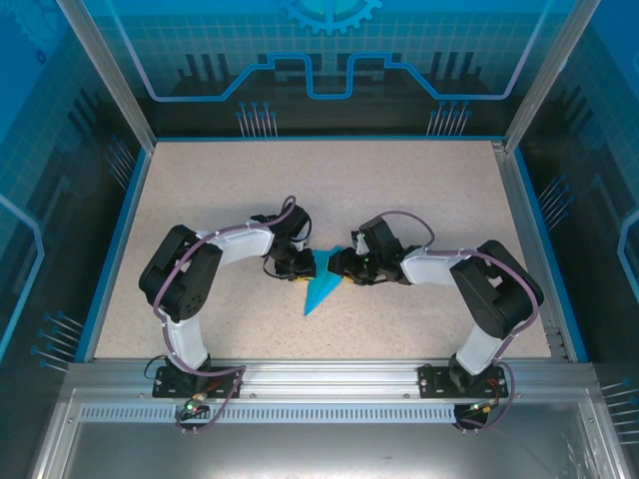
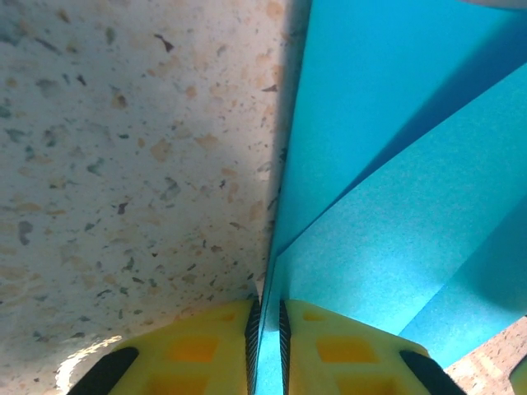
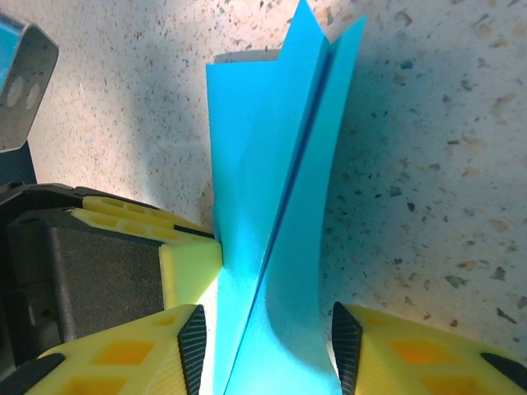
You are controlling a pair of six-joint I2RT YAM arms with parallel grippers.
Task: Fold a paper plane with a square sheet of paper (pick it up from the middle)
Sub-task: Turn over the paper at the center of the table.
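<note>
The cyan-blue paper plane is a narrow folded shape on the table between the two arms, its sharp point toward the near edge. My left gripper holds its left side. In the left wrist view the left gripper is shut on a thin edge of the paper plane, whose folded layers fan out ahead. My right gripper meets it from the right. In the right wrist view the right gripper is open, its pads wide apart on either side of the standing paper plane.
The speckled tabletop stretches around the paper, bounded by a blue rim and metal frame posts. A yellow finger of the left gripper presses against the paper in the right wrist view.
</note>
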